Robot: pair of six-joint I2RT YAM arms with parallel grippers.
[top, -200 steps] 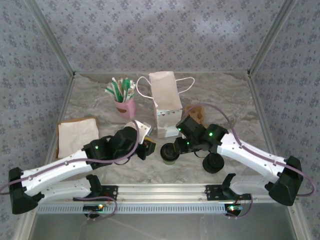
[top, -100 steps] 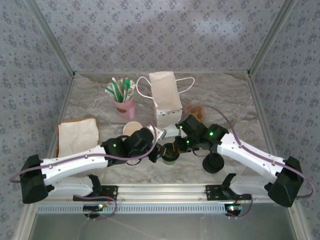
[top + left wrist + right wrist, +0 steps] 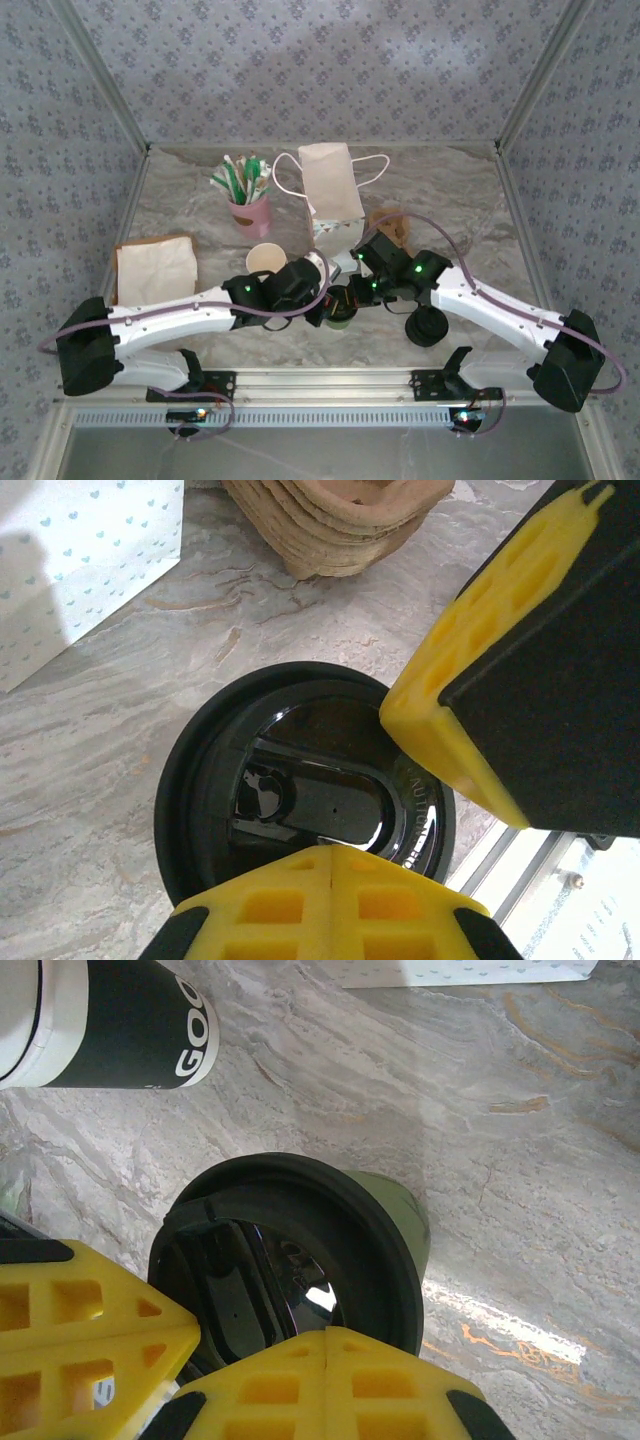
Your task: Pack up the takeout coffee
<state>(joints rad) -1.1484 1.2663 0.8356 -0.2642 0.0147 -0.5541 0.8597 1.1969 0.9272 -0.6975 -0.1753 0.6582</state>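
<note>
The left end effector [image 3: 318, 306] and the right end effector [image 3: 353, 292] meet over the takeout coffee [image 3: 341, 313], which stands upright on the marble surface [image 3: 470, 200] directly between them. Both are closed and grip nothing.

In the left wrist view, the left end effector [image 3: 330, 852] has its 2 yellow fingers pressed together along a seam. Their tips lie over the near rim of the black lid [image 3: 300, 800]. A finger [image 3: 450, 730] of the right end effector reaches the lid's far rim from the opposite side. In the right wrist view, the right end effector [image 3: 328, 1338] is likewise sealed along its seam, at the edge of the lid, and the cup's greenish wall [image 3: 408, 1215] shows just past it. I cannot tell whether either set of tips presses on the lid or only hangs above it.

Just beyond both end effectors stands a white paper bag [image 3: 330, 195] with looped handles. A lidless cup [image 3: 266, 258] sits just beside the left end effector on its outer side. A pink holder of stirrers [image 3: 248, 208] stands farther beyond it. A stack of black lids [image 3: 428, 325] sits near the right end effector, on its outer side. Brown pulp trays [image 3: 392, 220] lie just beyond the right end effector.
</note>
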